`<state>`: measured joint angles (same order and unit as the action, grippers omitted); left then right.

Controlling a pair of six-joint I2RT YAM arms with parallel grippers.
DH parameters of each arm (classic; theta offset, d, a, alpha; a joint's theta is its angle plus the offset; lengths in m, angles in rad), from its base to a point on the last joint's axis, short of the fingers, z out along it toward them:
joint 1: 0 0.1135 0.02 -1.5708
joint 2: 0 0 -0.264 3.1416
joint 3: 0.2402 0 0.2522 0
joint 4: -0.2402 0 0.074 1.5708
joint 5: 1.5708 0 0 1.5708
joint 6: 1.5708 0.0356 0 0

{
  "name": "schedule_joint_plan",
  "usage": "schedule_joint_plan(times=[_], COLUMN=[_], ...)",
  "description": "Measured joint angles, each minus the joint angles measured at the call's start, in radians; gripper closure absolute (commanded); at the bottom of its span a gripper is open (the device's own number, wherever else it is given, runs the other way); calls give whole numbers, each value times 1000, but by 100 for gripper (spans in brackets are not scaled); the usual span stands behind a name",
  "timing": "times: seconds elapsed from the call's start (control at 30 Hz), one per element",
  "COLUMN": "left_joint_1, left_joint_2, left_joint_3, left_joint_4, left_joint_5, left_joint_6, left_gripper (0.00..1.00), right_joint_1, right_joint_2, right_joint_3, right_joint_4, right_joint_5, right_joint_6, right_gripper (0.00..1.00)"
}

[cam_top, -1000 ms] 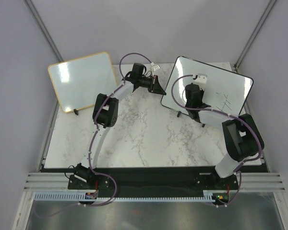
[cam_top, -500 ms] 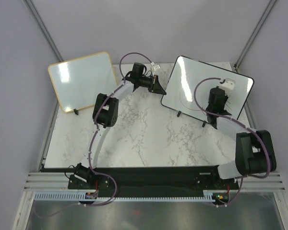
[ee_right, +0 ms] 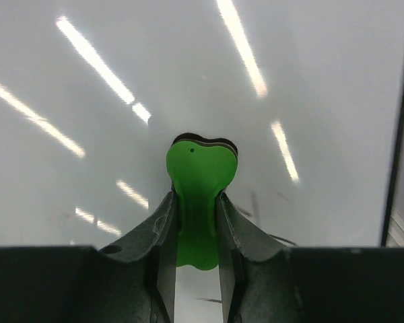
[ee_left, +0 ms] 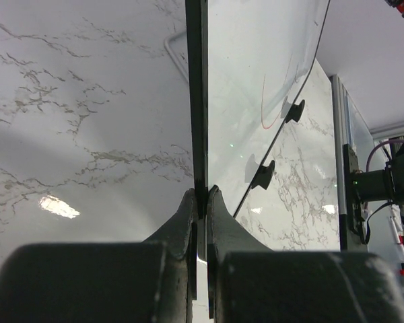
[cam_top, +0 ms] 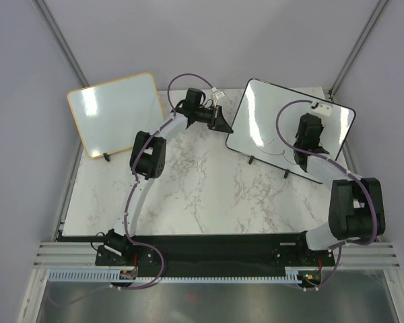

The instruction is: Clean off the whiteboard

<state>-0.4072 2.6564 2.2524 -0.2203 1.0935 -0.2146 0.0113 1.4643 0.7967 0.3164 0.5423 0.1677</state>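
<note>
The black-framed whiteboard (cam_top: 262,121) stands tilted on its small feet at the back right of the table. My left gripper (cam_top: 223,124) is shut on its left edge; the left wrist view shows the jaws (ee_left: 200,202) clamping the frame edge-on, with the board's face (ee_left: 256,67) bearing a thin red curve (ee_left: 266,114). My right gripper (cam_top: 308,134) is at the board's right part, shut on a green eraser (ee_right: 202,175) pressed against the glossy surface (ee_right: 121,67). A few faint black strokes (ee_right: 283,239) show beside my fingers.
A second whiteboard with a light wooden frame (cam_top: 118,111) leans at the back left. The marble tabletop (cam_top: 202,188) lies between the arms. Grey walls close in on both sides. The board's black feet (ee_left: 264,173) rest on the marble.
My right gripper has swept the eraser rightward across the board, from its middle to its upper right. The black scribbles seen on the right part are now mostly hidden by my right arm. The left arm has not moved.
</note>
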Motion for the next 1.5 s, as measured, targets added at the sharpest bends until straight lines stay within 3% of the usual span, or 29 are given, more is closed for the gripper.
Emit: schedule_joint_plan(times=[0.23, 0.37, 0.6, 0.87, 1.0, 1.17, 1.5], left_joint_1=[0, 0, -1, -1, -1, -1, -1], left_joint_2=[0, 0, 0, -1, -2, -2, -10], left_joint_3=[0, 0, 0, 0, 0, 0, 0], left_joint_4=[-5, -5, -5, -6, -9, -10, -18], left_joint_5=[0, -6, -10, -8, -8, -8, -8], left_joint_6=[0, 0, 0, 3, 6, 7, 7], left_gripper=[98, 98, 98, 98, 98, 98, 98], right_joint_1=[250, 326, 254, -35, -89, -71, 119], right_joint_2=[214, 296, 211, -114, -188, -137, 89], right_joint_3=[189, 252, 143, -175, -258, -225, 10], right_joint_4=[48, 67, 113, 91, 77, 71, 138], right_joint_5=[-26, -37, -39, 127, 144, 83, 3], right_joint_6=[-42, -63, -20, 59, 72, 80, 106], right_gripper=[100, 100, 100, 100, 100, 100, 100])
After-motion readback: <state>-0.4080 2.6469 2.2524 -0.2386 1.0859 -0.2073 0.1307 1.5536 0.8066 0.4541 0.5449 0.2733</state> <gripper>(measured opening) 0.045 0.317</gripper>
